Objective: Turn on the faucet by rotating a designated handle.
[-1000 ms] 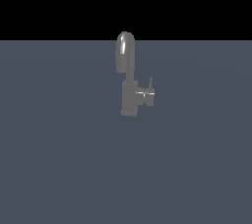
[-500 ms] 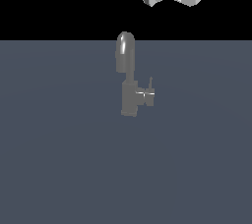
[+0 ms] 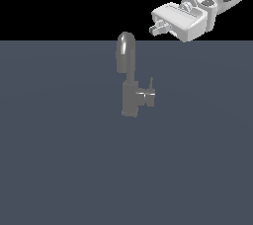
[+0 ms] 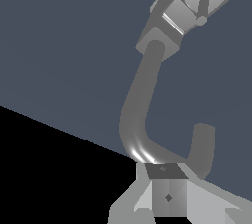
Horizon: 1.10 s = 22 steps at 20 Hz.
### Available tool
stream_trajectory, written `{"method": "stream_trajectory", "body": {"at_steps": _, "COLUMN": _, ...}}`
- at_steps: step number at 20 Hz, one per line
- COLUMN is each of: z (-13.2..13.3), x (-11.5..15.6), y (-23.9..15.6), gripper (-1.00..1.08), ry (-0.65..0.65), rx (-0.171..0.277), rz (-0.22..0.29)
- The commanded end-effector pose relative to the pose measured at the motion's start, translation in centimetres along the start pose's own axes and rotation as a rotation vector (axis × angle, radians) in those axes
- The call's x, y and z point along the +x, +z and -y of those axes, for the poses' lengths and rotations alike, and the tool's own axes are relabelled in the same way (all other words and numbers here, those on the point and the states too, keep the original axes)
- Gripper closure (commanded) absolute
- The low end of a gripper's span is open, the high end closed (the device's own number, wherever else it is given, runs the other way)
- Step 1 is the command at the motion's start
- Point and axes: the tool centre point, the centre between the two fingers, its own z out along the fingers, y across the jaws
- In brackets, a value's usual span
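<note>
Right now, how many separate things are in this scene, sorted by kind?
Faucets: 1, the grey faucet with its side handle.
Robot grippers: 1, the white gripper up above the faucet, toward the exterior view's right.
Surfaces: 1, the flat blue-grey floor.
Total: 3.

We see flat, even light with no cast shadows on the slate floor (image 3: 59, 160). Bright glints mark the handle (image 3: 146, 93) and the spout bend (image 4: 140, 152). Renders are soft and coarse.
</note>
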Motion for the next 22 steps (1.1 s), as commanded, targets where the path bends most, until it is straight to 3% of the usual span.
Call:
{"method": "stream_trajectory", "body": {"at_steps": 1, "z": 0.0, "x": 2.4, "y": 0.2, "gripper": 1.08, "ry": 0.06, "rx": 0.058, "rz": 0.05}}
{"method": "stream_trajectory", "body": {"at_steps": 12, "z": -1.6, "x": 11.9, "y": 2.9, "gripper": 1.08, "ry": 0.316, "rx": 0.305, "rz": 0.257}}
{"method": "stream_trajectory", "body": {"at_steps": 17, "z": -2.3, "x": 14.6, "y": 4.3, "gripper": 1.08, "ry": 0.394, "rx": 0.378, "rz": 0.319}}
{"method": "stream_trajectory", "body": {"at_steps": 22, "z": -2.8, "x": 16.0, "y": 5.3, "gripper": 1.08, "ry": 0.438, "rx": 0.421, "rz": 0.355}}
